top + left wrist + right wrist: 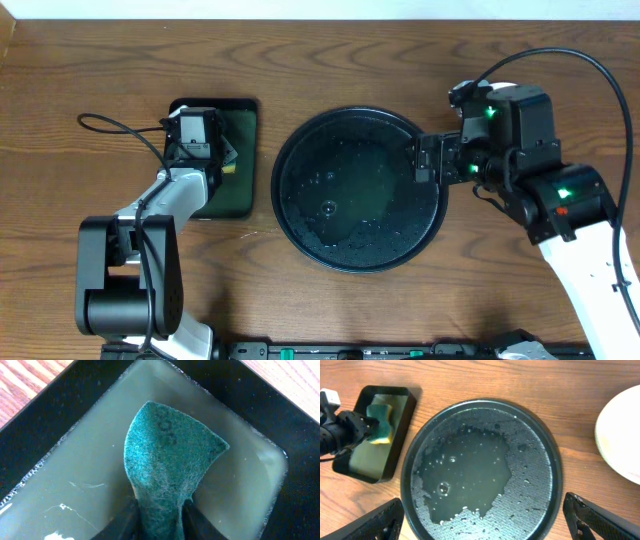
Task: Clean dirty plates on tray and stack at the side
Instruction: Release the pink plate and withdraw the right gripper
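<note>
Hovering over the one small rectangular tray (240, 190) at the left of the wooden table (330, 60), the left gripper (200, 150) has its two fingers pressed against the sides of a single sponge (167, 455). It pinches the sponge at its narrow end, and the teal scouring face fans out above the cloudy water that fills this tray. The right wrist view shows the same sponge as green over a yellow layer. The one large round tray (310, 230) lies in the middle of the table, just beside the rectangular one, and its glossy black floor carries one broad puddle (470, 475) ringed by scattered droplets. The right gripper (425, 160) hangs at this tray's right rim with its two fingers spread wide, nothing between them. One white plate (620, 435) shows, cut off by the right edge of the right wrist view. It rests on the wood apart from the round tray, and whether others lie under it cannot be told.
</note>
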